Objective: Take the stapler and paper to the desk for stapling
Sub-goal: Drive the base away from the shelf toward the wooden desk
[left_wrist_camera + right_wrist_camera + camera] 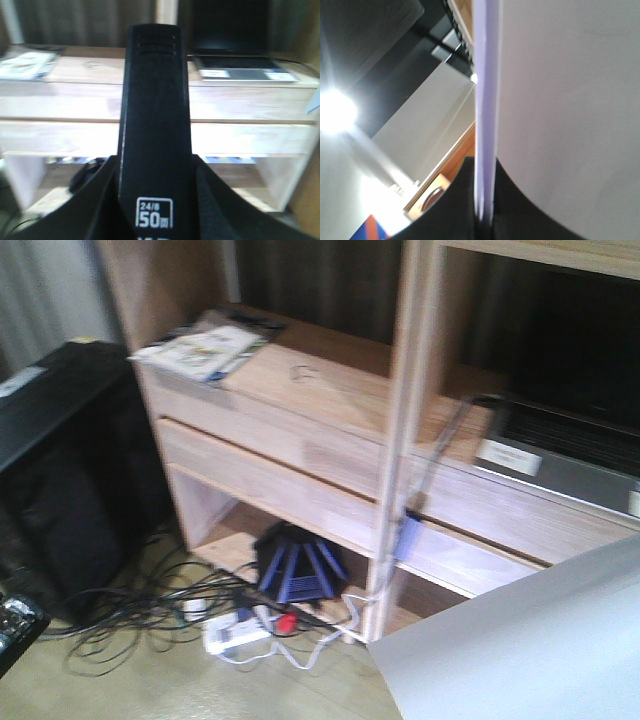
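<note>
In the left wrist view my left gripper (155,161) is shut on the black stapler (155,95), which stands straight out between the black fingers (100,195); a white "50" label shows on it, no orange patch. In the right wrist view my right gripper (484,167) is shut on the white paper (570,100), seen edge-on, its sheet filling the right side. A corner of the paper shows at the front view's bottom right (530,640). Neither gripper shows in the front view. The desk is out of view.
A light wooden shelving unit (300,430) stands ahead with an upright post (400,440), magazines (205,348) at left and an open laptop (560,440) at right. Below lie a blue-black router (298,565), a power strip (235,632) and tangled cables (140,610). A black cabinet (60,470) is at left.
</note>
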`<state>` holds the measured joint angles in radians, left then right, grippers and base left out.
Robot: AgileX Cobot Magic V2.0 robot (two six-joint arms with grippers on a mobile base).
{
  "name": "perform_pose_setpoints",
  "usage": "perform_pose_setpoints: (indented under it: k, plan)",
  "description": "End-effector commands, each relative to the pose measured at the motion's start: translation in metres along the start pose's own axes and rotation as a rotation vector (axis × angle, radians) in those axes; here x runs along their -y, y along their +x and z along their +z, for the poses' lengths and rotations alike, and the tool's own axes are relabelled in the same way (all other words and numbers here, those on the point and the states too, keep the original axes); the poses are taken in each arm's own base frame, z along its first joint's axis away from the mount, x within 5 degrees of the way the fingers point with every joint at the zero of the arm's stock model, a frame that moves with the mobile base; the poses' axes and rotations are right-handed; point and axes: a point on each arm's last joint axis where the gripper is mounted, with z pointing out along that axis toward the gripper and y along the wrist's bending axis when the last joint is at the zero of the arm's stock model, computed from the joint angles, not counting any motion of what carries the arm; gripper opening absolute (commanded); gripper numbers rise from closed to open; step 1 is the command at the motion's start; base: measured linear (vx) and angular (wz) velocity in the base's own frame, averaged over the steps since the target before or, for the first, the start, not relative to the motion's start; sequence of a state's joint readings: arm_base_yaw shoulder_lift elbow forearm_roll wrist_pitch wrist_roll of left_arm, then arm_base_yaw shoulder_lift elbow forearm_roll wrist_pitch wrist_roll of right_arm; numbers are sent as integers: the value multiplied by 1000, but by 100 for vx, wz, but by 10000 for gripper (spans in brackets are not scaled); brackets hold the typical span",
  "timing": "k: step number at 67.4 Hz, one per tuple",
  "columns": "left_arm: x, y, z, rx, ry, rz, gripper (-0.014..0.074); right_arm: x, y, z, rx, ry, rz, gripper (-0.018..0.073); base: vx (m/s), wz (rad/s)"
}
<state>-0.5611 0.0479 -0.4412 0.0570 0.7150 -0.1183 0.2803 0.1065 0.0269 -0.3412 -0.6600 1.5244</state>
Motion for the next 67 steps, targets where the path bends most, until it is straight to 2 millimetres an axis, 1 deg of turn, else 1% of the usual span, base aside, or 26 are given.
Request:
perform_pose_setpoints:
  k: [1,46,67]
  plan:
    - [2,-19,-4,135,18,1,-6,-3,0,0,7,-47,6,-2,7,59]
    - [2,-19,-4,135,18,1,-6,-3,0,0,7,-46,6,-2,9,53]
    - [2,-19,-4,135,18,1,-6,-3,0,0,7,-46,6,-2,11,62]
